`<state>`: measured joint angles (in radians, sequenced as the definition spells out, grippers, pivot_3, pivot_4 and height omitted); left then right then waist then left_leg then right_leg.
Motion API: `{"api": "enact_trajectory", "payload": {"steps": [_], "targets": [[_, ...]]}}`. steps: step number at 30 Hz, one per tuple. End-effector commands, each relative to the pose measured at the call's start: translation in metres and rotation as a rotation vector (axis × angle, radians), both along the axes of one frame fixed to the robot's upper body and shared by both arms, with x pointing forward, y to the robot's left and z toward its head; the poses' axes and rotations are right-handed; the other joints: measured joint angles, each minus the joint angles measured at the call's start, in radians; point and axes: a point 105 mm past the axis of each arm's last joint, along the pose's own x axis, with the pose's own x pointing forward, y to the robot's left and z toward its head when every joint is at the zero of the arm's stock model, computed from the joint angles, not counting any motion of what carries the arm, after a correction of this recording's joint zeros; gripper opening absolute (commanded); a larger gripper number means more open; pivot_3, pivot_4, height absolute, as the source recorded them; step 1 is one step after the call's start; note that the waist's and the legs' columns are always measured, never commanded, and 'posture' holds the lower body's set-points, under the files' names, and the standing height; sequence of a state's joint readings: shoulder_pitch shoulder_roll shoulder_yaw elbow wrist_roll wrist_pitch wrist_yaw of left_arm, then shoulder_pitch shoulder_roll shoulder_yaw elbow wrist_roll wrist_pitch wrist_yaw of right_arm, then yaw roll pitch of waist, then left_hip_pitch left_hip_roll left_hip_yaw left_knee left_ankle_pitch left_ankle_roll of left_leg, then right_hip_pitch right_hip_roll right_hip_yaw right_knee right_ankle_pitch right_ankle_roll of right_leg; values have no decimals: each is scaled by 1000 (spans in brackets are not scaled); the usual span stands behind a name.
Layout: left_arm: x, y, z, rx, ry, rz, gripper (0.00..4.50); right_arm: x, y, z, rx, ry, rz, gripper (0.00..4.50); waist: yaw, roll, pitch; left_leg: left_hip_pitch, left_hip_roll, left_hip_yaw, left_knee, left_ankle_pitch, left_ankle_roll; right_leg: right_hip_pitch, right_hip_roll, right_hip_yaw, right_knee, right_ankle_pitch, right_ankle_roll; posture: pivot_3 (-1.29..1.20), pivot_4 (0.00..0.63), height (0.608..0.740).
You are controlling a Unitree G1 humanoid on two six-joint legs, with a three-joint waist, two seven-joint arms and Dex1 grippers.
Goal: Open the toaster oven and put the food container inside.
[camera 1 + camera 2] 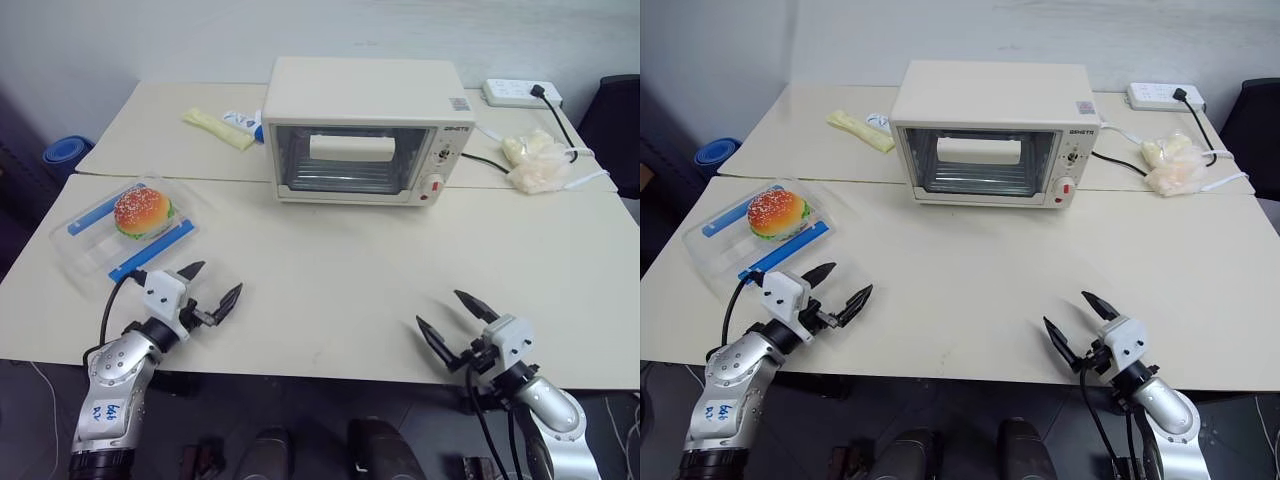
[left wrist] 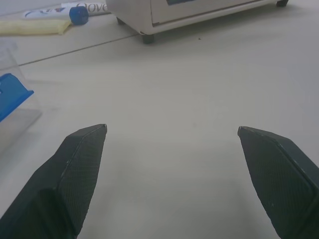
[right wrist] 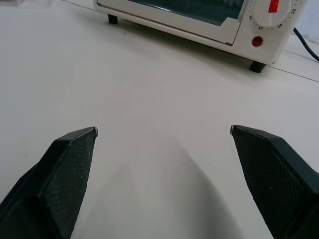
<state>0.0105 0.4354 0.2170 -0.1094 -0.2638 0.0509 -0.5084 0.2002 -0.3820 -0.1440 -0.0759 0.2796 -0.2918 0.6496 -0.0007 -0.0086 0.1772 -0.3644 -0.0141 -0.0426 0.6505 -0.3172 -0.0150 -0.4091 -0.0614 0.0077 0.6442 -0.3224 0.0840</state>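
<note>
Your toaster oven (image 1: 365,130) sits at the back of the cream tabletop (image 1: 330,290), door shut, its cream bar handle across the glass and the knobs and red button on the panel at the right. There is a small dark brand mark at the top of that panel, too small to read. In the right wrist view you see a dial with a red pointer and small numbers; 20, 30 and 40 can just be made out.

Your food container (image 1: 125,232) lies on the tabletop at the left, well apart from the oven, clear plastic with blue strips and the hamburger (image 1: 143,211) showing through it. It is just ahead of your left end effector (image 1: 209,287), slightly to its left, and not touching it.

Left end effector: fingers spread wide, holding nothing, just above the tabletop. Right end effector (image 1: 456,314): also spread wide and empty, near the front edge on the right. The stretch of tabletop between both and the oven door is bare.

Behind the oven on the left you have a flat yellow packet (image 1: 217,128) and a tube with a blue cap (image 2: 79,15); its lettering is partly cut off and unclear. To the oven's right lies a whitish plastic bag (image 1: 537,160), and behind it a white power strip (image 1: 520,94) with a black plug in it. A black cable (image 1: 485,160) runs from the oven toward the bag.
</note>
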Motion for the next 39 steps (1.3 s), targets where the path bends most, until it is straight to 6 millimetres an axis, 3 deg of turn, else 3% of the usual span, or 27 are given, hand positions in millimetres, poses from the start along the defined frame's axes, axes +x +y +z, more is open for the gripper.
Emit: {"api": "enact_trajectory", "payload": {"steps": [1,3,7,10,13,17,23,30,39], "targets": [[-1,-2,15,-4,-61,-5,4500,3,-1,14,2,-53,19,4463,0,0,0,0,0,0,0,0,0,0,0,0,0,0,0,0,150,740],[-4,-2,29,-96,-88,-39,4500,8,2,25,12,-67,53,4463,-2,0,0,0,0,0,0,0,0,0,0,0,0,0,0,0,150,740],[-22,-3,66,-272,-69,-276,4500,27,19,63,87,-30,176,4463,-9,0,0,-1,1,0,1,0,-1,-1,0,0,1,0,0,0,150,740],[-26,-2,97,-241,-80,-397,4500,57,28,100,90,-49,190,4463,-15,0,0,-1,2,-1,1,1,-1,-1,1,-1,2,-1,-1,0,150,740],[-24,-6,117,-210,-97,-474,4500,85,38,124,83,-51,204,4463,-19,1,0,-1,1,-2,1,1,-2,-1,1,-1,2,-1,-1,0,150,740],[-19,-11,124,-210,-100,-504,4500,106,50,137,73,-34,241,4463,-20,1,0,-3,1,-3,0,2,-4,-2,1,-3,1,-1,-2,0,150,740],[-20,-24,113,-200,-78,-526,4500,133,69,158,73,-70,274,4463,-32,1,1,-7,-1,1,1,2,-3,-5,0,-1,1,0,0,0,150,740],[-26,-25,102,-207,-59,-503,4500,126,87,174,53,-98,369,4463,-27,1,1,-7,0,0,1,2,-4,-5,0,-1,0,0,0,0,150,740],[-27,-20,99,-219,-62,-473,4500,78,47,169,-30,-58,375,4463,-11,1,1,-7,0,-1,2,1,-2,-4,-1,-1,-1,0,0,0,150,740]]}}
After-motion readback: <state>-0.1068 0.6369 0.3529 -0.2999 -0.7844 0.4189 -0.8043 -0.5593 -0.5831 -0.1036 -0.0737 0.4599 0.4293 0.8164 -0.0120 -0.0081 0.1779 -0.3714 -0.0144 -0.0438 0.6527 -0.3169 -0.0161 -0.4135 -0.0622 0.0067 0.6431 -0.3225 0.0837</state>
